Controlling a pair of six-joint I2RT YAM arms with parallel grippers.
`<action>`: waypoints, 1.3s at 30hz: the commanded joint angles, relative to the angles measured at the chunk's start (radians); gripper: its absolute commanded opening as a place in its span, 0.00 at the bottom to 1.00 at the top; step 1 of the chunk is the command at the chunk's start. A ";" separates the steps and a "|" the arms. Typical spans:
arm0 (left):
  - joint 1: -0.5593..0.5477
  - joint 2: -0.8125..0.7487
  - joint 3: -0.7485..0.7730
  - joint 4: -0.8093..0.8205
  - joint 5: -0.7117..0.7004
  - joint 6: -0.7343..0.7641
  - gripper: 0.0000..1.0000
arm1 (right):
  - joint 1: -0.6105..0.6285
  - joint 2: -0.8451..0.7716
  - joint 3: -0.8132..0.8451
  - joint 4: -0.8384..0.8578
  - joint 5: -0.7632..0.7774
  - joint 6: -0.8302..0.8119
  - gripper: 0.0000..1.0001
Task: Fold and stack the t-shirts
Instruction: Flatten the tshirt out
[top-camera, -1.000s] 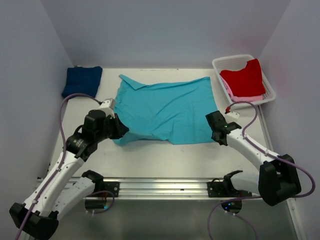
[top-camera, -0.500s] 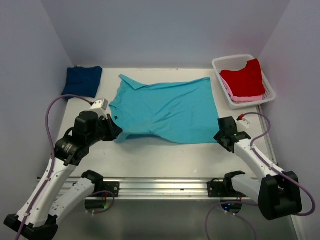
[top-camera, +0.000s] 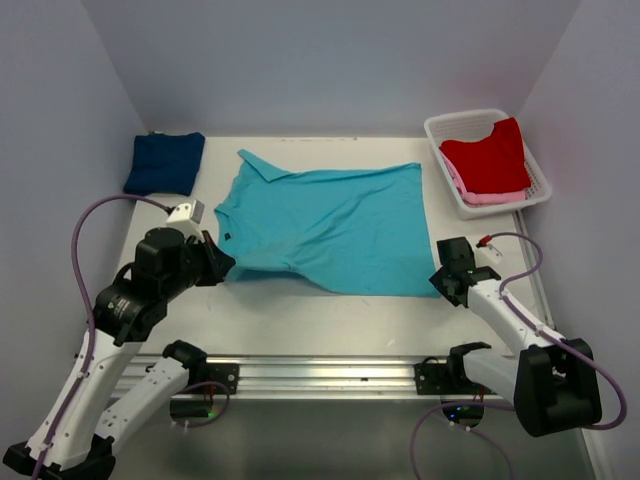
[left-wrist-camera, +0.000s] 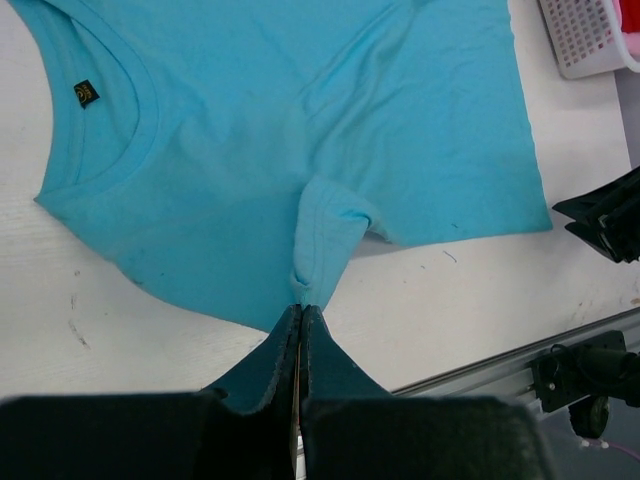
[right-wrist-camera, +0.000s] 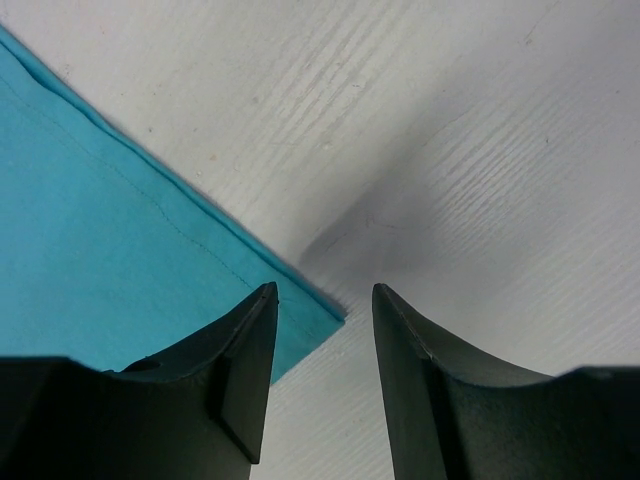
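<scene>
- Pinching a fold at the near edge of the turquoise shirt (left-wrist-camera: 300, 150), the left gripper (left-wrist-camera: 300, 325) was clamped tight.
- Right gripper (right-wrist-camera: 322, 300) stood released, jaws apart over the shirt's near right corner.
- Shirt lay spread mid-table (top-camera: 330, 320).
- Folded navy shirt (top-camera: 163, 162) lay far left; red shirt (top-camera: 487, 155) lay on pink shirt (top-camera: 476, 198) in the basket (top-camera: 445, 125), far right.

Turquoise t-shirt (top-camera: 330, 230) spread mid-table, mostly flat, collar toward left, hem toward right, light wrinkles across body; near sleeve bunched into raised ridge. Navy t-shirt (top-camera: 165, 162) folded, far-left corner. Red t-shirt (top-camera: 487, 155) folded – atop pink t-shirt (top-camera: 480, 198), both in basket (top-camera: 460, 118) far right.
</scene>
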 joint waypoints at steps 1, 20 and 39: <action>-0.006 0.006 0.023 -0.001 -0.007 0.010 0.00 | -0.006 -0.009 0.012 0.027 0.021 0.033 0.46; -0.006 0.031 -0.020 0.040 0.005 0.009 0.00 | -0.004 -0.086 -0.094 0.047 -0.231 0.072 0.39; -0.006 0.023 -0.039 0.043 -0.002 0.006 0.00 | -0.004 -0.152 -0.077 -0.042 -0.186 0.082 0.43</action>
